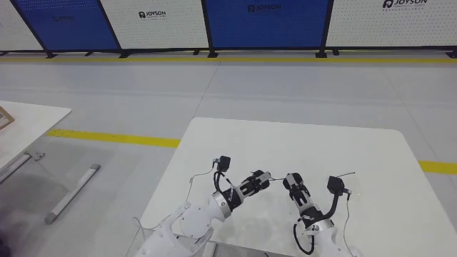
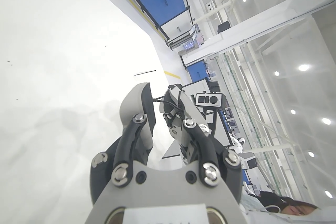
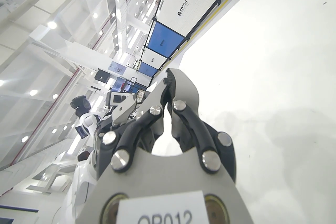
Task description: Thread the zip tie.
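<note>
White table [image 1: 285, 143], logo-printed panels [image 1: 264, 14] behind. My left gripper [image 1: 263, 179] spread apart, thin black zip tie [image 2: 158, 98] crossing gap; my right gripper [image 1: 290, 179] pinched together.

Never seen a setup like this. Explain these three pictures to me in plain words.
This is a two-armed robot working at a white table. The top view looks down from a camera above its arms. The other two pictures come from a camera on each wrist, so each shows that arm's pincer up close. The left gripper is open. The right gripper is shut, seemingly pinching a thin black zip tie that reaches across to the left one. A second black tie lies loose on the table.
</note>
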